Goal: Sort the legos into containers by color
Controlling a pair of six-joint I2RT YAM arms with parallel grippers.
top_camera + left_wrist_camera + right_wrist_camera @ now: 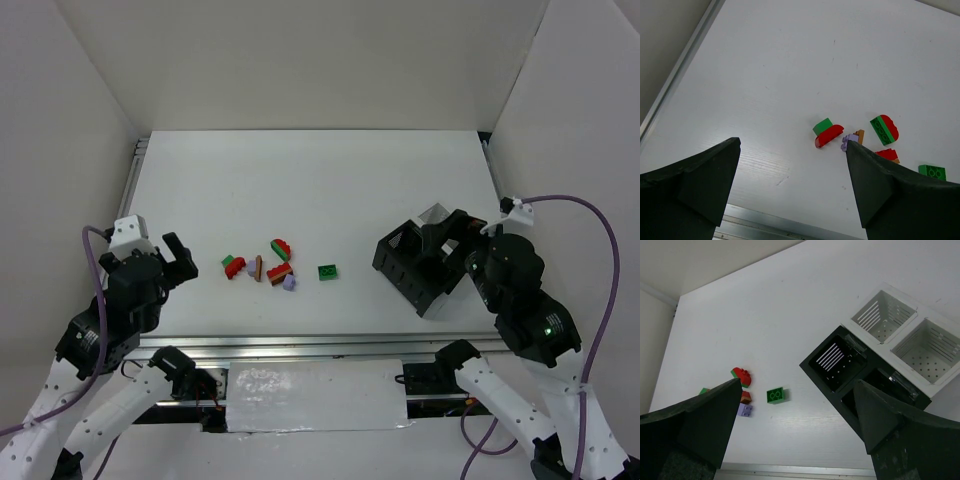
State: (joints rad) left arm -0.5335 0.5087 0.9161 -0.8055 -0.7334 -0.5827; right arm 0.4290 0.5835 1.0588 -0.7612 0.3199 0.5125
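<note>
The legos lie in a loose cluster left of the table's middle: a red-and-green piece [233, 266], a thin brown one [259, 268], a red-green arch [282, 247], a red one [279, 271] and a lavender one [289, 284]. A green brick [328, 271] [775, 395] sits alone to their right. The containers [398, 262] [820, 383] stand at the right: two black cells and two white-walled ones. My left gripper [183, 260] [792, 144] is open and empty, just left of the cluster. My right gripper [450, 240] [799, 384] hangs open and empty over the containers.
A metal rail [300, 345] runs along the table's near edge, with another rail [138, 170] on the left side. White walls enclose the table on the left, back and right.
</note>
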